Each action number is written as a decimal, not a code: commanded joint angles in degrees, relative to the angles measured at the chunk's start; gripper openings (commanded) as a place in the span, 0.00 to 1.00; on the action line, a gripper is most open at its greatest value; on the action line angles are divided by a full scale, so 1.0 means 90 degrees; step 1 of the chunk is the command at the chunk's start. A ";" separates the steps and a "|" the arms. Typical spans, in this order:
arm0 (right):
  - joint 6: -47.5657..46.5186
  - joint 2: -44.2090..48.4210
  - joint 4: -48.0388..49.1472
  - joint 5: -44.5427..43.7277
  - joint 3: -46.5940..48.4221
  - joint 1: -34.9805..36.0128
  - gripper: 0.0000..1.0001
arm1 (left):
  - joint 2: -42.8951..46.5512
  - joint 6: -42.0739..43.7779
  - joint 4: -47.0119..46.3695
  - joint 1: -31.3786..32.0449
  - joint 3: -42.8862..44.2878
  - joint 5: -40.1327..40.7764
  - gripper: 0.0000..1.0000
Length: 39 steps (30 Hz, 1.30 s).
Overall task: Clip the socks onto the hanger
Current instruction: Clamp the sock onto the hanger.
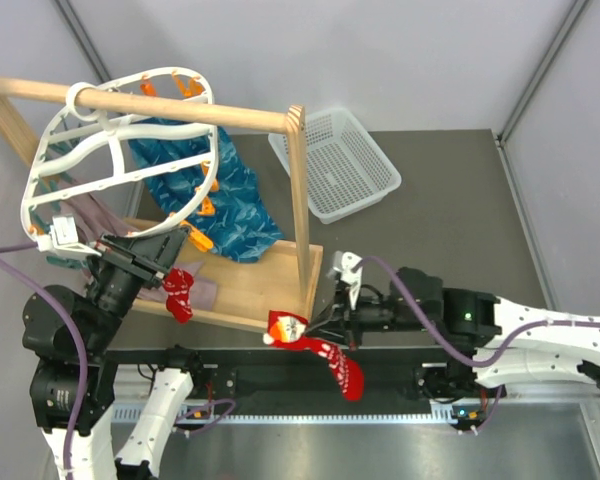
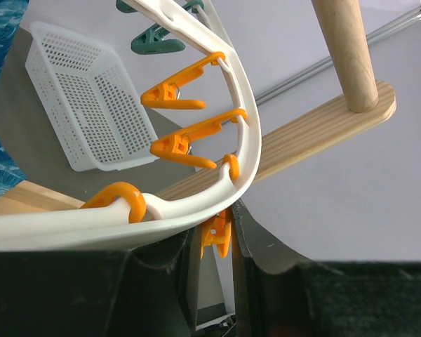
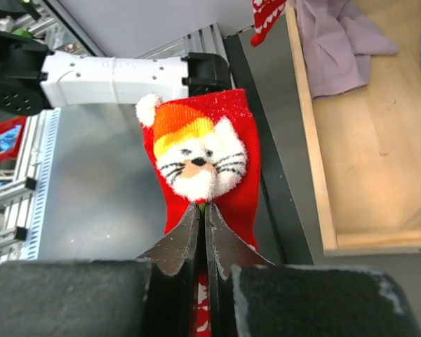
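The hanger, a big white oval frame, hangs tilted from the rail of the wooden stand at the far left of the bench. A teal-blue cloth drapes behind it. As far as the overhead view shows, none of the rim's orange clips clearly bites a red sock, so I judge the task to be at an early stage, with both socks left to fasten.

The left end effector is up against the lower rim. It is clenched, and one orange clip appears pinched in the narrow gap between its fingers. This probably squeezes the clip open for the other arm.

The right end effector is clamped tight on the long sock. It holds this sock over the near edge of the bench, beside the stand's base board and well apart from the hanger. The sock still has to travel up and to the left to reach a clip.

The second sock dangles just below the left end effector, above a mauve cloth on the base board. Whether a clip or a finger holds it is hidden.

The gripped sock is bright red with white patterning toward its toe. It carries a fluffy white cat face under an orange-and-yellow cap with a white pompom.
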State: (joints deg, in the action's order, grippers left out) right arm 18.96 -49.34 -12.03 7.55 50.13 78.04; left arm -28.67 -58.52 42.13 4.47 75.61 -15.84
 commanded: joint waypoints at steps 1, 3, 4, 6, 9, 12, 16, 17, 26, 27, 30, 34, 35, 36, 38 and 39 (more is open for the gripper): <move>-0.0202 -0.0677 0.0789 -0.0712 0.0787 0.0293 0.00 | 0.0011 0.0008 -0.0033 0.0021 -0.0091 -0.0282 0.00; -0.0251 -0.0855 0.1014 -0.0770 0.1031 0.0303 0.00 | 0.0031 0.0018 -0.0033 0.0021 -0.0101 -0.0291 0.00; -0.0290 -0.1020 0.1131 -0.0809 0.1235 0.0303 0.00 | 0.0021 -0.0011 -0.0033 0.0021 -0.0120 -0.0282 0.00; -0.0358 -0.1177 0.1151 -0.0993 0.1460 0.0313 0.00 | 0.0021 -0.0021 -0.0033 0.0021 -0.0120 -0.0311 0.00; -0.0485 -0.1450 0.1210 -0.1025 0.1832 0.0303 0.00 | 0.0011 -0.0031 -0.0033 0.0021 -0.0120 -0.0311 0.00; -0.0612 -0.1812 0.1229 -0.0986 0.2212 0.0304 0.00 | 0.0011 -0.0031 -0.0023 0.0021 -0.0111 -0.0282 0.00; -0.0768 -0.2280 0.1132 -0.1054 0.2739 0.0294 0.00 | 0.0001 -0.0031 -0.0033 0.0021 -0.0101 -0.0282 0.00; -0.0798 -0.2330 0.1084 -0.1054 0.2808 0.0294 0.00 | -0.0008 -0.0011 -0.0033 0.0021 -0.0091 -0.0272 0.00; -0.0896 -0.2516 0.1015 -0.1161 0.3102 0.0196 0.00 | 0.0021 -0.0031 -0.0033 0.0021 -0.0110 -0.0272 0.00; -0.0915 -0.2525 0.1015 -0.1171 0.3112 0.0186 0.00 | 0.0011 -0.0031 -0.0033 0.0021 -0.0120 -0.0262 0.00; -0.0964 -0.2496 0.0966 -0.1200 0.3170 0.0138 0.00 | 0.0021 -0.0041 -0.0032 0.0021 -0.0130 -0.0262 0.00; -0.0945 -0.2515 0.1005 -0.1103 0.3180 0.0040 0.00 | 0.0021 -0.0060 -0.0033 0.0021 -0.0130 -0.0272 0.00; -0.0964 -0.2525 0.1005 -0.1083 0.3190 0.0020 0.00 | 0.0021 -0.0060 -0.0033 0.0021 -0.0130 -0.0281 0.00; -0.0945 -0.2554 0.1015 -0.1074 0.3200 0.0020 0.00 | 0.0021 -0.0060 -0.0033 0.0021 -0.0130 -0.0291 0.00; -0.0974 -0.2594 0.1015 -0.1044 0.3248 0.0011 0.00 | 0.0031 -0.0060 -0.0023 0.0021 -0.0140 -0.0291 0.00; -0.0974 -0.2623 0.1024 -0.1044 0.3258 -0.0009 0.00 | 0.0040 -0.0060 -0.0032 0.0021 -0.0140 -0.0291 0.00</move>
State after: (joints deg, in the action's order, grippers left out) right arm 11.05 -72.25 -5.52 -2.46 75.90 78.81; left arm -28.62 -58.70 42.02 4.47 75.18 -15.81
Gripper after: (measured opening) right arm 0.009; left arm 0.249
